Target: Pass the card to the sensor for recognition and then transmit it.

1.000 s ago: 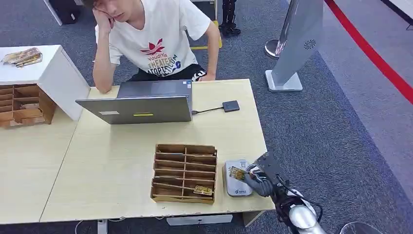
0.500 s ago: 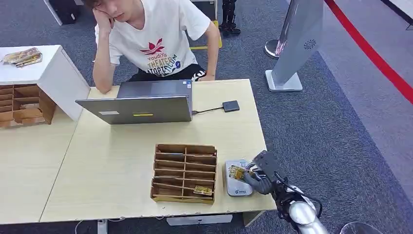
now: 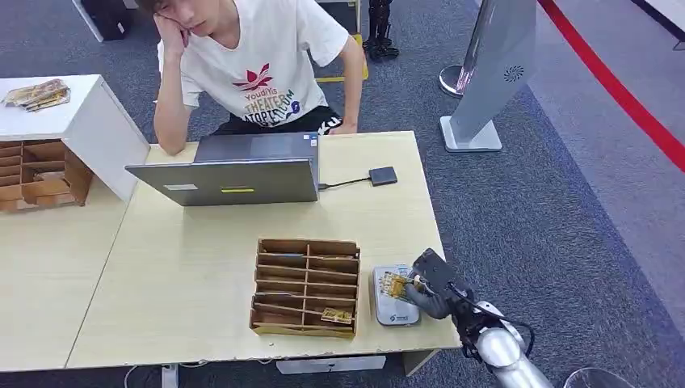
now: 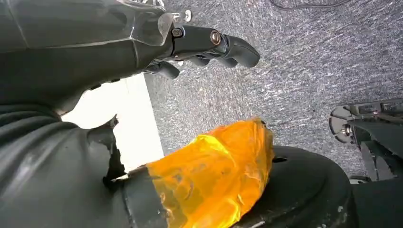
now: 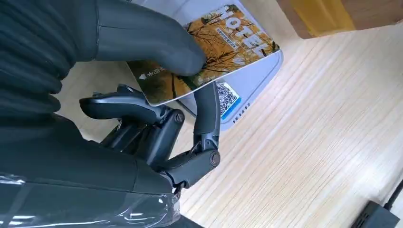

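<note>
My right hand (image 3: 430, 284) pinches a hotel card (image 3: 394, 285) printed with autumn trees between its thumb and a finger. It holds the card just over the grey sensor pad (image 3: 393, 311) near the table's front right corner. The right wrist view shows the card (image 5: 216, 45) above the sensor (image 5: 247, 90), with the thumb (image 5: 142, 38) on top of it. My left hand (image 4: 199, 45) hangs beside the table over the carpet, its fingers open with nothing in them.
A wooden slotted card box (image 3: 305, 285) holding a card (image 3: 337, 315) stands just left of the sensor. A laptop (image 3: 234, 171) and a small black dongle (image 3: 383, 175) lie further back. A person (image 3: 250, 65) sits behind the table. Another wooden rack (image 3: 40, 174) stands far left.
My right hand has shifted slightly left and forward, carrying the card further over the sensor pad.
</note>
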Controlling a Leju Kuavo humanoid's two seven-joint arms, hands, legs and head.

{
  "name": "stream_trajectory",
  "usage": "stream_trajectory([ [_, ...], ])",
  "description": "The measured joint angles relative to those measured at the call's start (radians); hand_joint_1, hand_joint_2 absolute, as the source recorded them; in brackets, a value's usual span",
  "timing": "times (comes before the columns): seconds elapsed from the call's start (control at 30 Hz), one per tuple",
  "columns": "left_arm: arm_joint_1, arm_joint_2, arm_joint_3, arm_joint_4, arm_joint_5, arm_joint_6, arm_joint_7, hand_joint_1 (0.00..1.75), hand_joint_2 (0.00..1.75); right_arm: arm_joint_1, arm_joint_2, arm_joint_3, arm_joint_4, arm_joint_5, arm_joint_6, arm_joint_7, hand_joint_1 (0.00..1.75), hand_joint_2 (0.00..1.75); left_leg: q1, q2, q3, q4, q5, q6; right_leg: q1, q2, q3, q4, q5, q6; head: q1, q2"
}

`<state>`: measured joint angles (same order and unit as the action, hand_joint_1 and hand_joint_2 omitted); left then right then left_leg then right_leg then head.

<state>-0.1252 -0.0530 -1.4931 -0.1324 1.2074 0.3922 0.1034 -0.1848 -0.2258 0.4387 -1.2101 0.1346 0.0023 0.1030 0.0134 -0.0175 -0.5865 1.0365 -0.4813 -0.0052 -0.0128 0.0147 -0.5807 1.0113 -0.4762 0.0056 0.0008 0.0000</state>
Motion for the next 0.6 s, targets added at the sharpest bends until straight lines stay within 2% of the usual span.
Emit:
stream_trajectory([
  [0.6,0.000,0.000,0.000,0.000,0.000,0.000,0.008,0.00,0.00,-0.018,0.000,0.027,0.039,0.031,-0.002,0.006,1.75,1.75,0.000,0.000,0.001,0.000,0.000,0.000,0.000,0.000,0.001,0.000,0.000,0.000,0.000,0.000],
])
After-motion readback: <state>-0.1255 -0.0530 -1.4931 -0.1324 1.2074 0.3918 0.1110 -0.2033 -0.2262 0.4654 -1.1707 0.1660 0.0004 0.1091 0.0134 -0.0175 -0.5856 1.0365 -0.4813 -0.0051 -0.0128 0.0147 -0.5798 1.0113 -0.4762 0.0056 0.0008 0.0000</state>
